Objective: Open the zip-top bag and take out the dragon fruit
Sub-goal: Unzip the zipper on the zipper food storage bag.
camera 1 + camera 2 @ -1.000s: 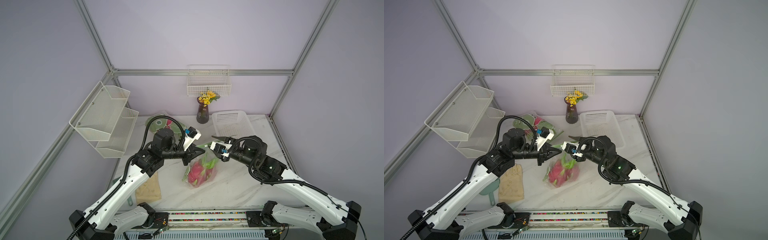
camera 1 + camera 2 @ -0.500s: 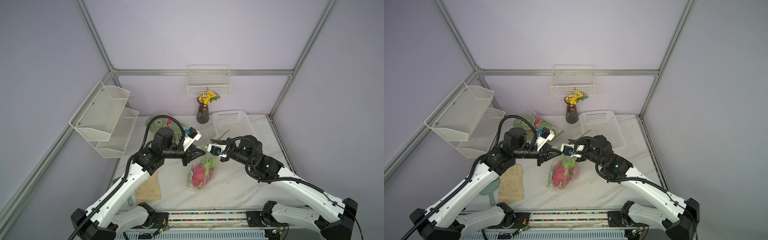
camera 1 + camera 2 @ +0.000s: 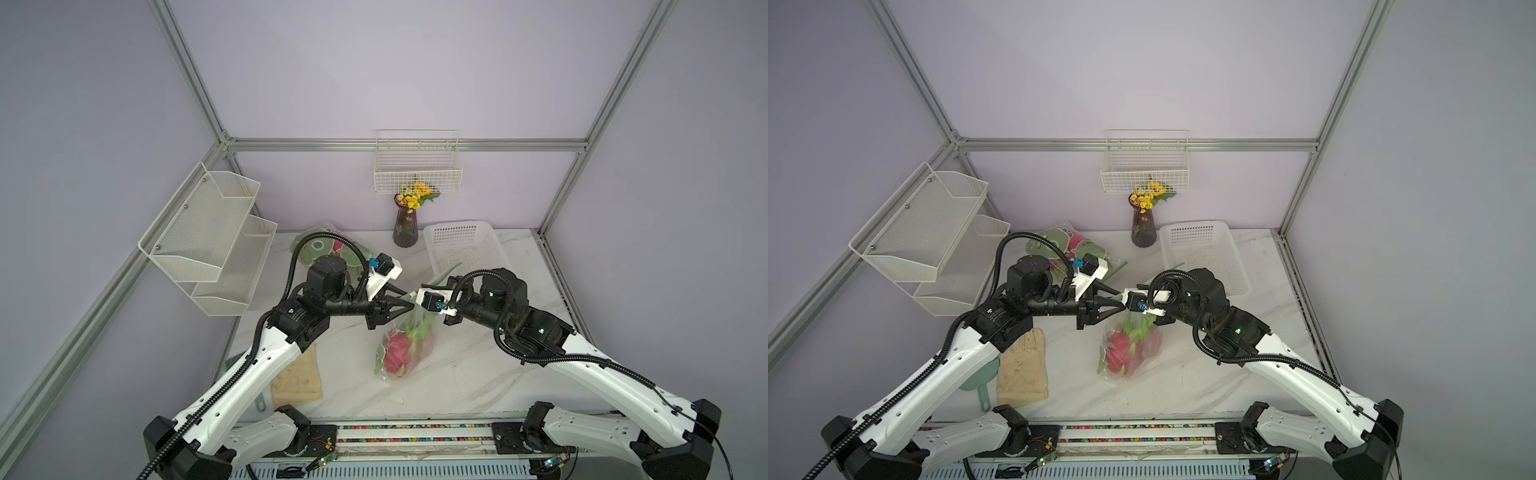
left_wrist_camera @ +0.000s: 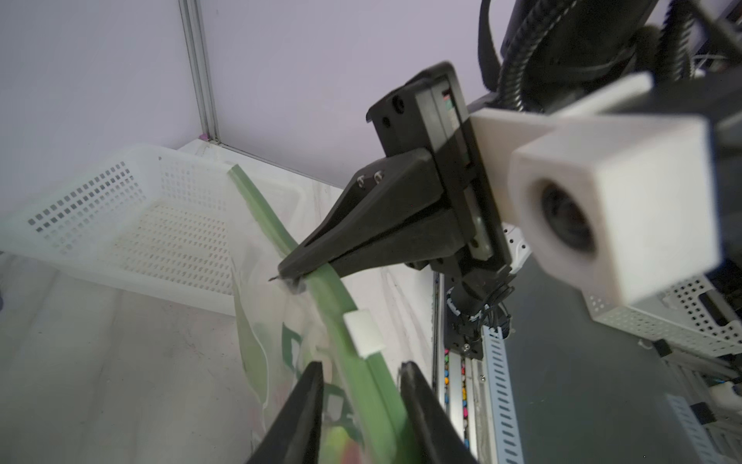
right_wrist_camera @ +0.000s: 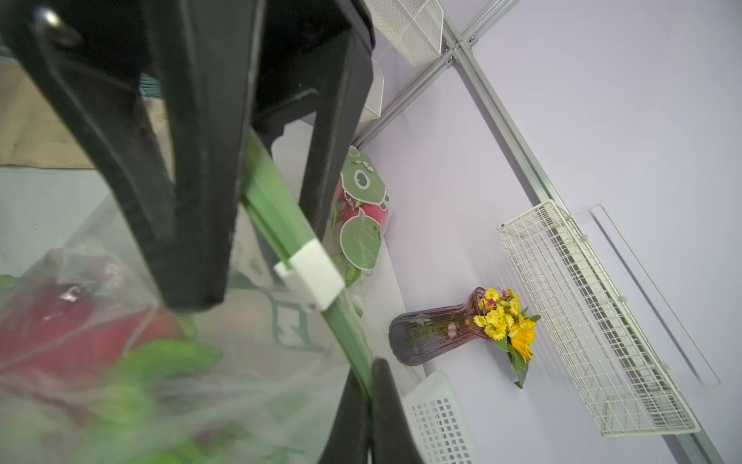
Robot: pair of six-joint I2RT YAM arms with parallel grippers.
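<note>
The right gripper (image 4: 287,277) is clamped on the green zip strip (image 4: 265,217) of the zip-top bag (image 3: 426,347), the left gripper (image 4: 361,371) stands with jaws a little apart astride this strip, just beside the white slider (image 4: 362,332), and the dragon fruit (image 3: 397,357) lies below inside.

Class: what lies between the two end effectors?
In the left wrist view, the green zip strip with its white slider spans from the right end effector to the left end effector.
</note>
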